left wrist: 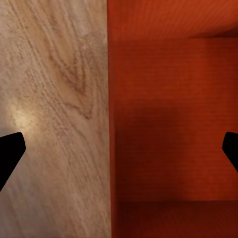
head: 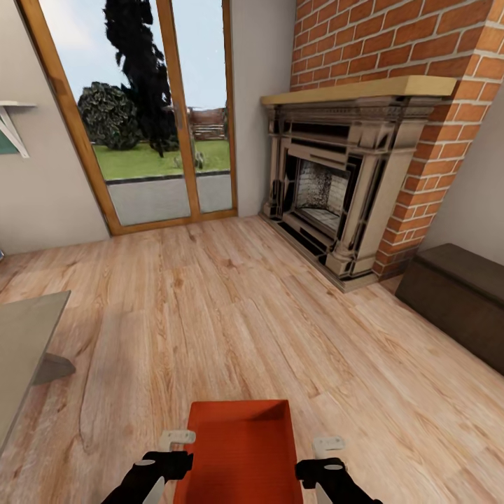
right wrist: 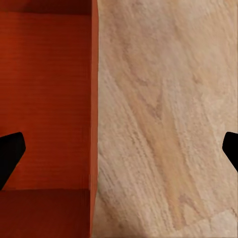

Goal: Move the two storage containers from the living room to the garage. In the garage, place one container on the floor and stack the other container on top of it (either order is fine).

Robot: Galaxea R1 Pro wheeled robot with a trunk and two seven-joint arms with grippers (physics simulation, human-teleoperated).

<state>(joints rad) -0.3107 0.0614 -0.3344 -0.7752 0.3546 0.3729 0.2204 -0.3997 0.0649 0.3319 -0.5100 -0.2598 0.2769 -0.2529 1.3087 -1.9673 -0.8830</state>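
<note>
An orange-red open-top storage container [head: 241,455] sits at the bottom centre of the head view, on the living room's light wood plank floor [head: 231,315]. My left gripper [head: 178,455] is open and straddles the container's left wall. In the left wrist view the left gripper [left wrist: 119,151] has one fingertip over the planks and the other over the container's inside [left wrist: 173,124]. My right gripper [head: 322,455] is open astride the right wall. In the right wrist view the right gripper [right wrist: 119,151] spans the container's wall [right wrist: 94,124], with nothing clamped.
A red-brick fireplace [head: 329,189] stands ahead to the right, with a low dark bench [head: 455,294] beside it. Wood-framed glass doors [head: 154,119] fill the far wall. A grey tabletop corner [head: 24,343] juts in at the left. Open plank floor lies between them.
</note>
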